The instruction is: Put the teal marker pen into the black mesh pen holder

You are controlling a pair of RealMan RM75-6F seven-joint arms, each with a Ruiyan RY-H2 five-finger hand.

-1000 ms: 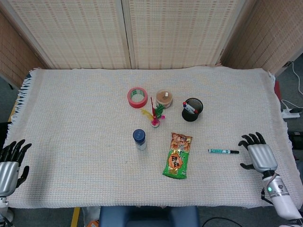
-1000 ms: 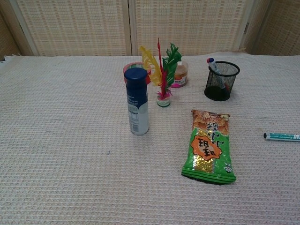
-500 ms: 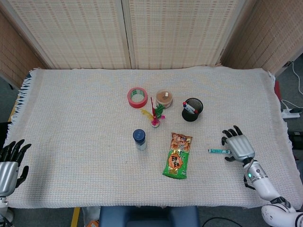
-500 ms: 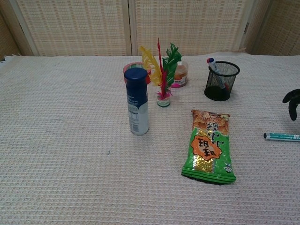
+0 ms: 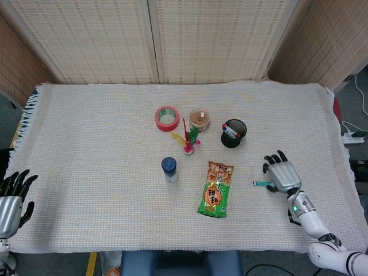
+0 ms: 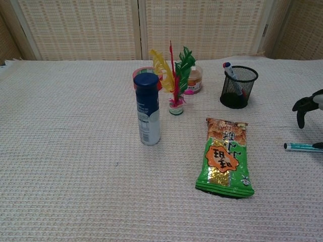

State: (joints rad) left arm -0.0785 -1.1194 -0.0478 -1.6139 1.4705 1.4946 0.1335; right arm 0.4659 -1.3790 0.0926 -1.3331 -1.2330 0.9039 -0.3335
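teal marker pen (image 5: 262, 183): lies flat on the cream woven tablecloth (image 5: 92, 138) toward the right side, one end showing, the rest under the right hand; in the chest view it sits at the right edge of frame.
right hand (image 5: 282, 174): over the marker, palm down, dark fingers (image 5: 280, 156) spread, holding nothing that i can see; whether it touches the pen i cannot tell.
left hand (image 5: 10, 201): at the near left corner of the table, fingers apart, nothing in it.
black mesh pen holder (image 5: 233, 133): upright, beyond the marker and well apart from it; one pen with a red and blue end (image 6: 230, 72) leans inside.
green snack packet (image 5: 216, 188): flat, between the marker and the bottle.
blue-capped white bottle (image 5: 169, 169): upright, left of the packet.
feather shuttlecock (image 5: 188, 141): standing, yellow, red and green plumes, between the bottle and the holder.
red tape roll (image 5: 167, 118): flat, behind the shuttlecock.
small round jar (image 5: 199, 120): just beside the tape roll, to its right.
woven reed screens (image 5: 172, 40): behind the table.
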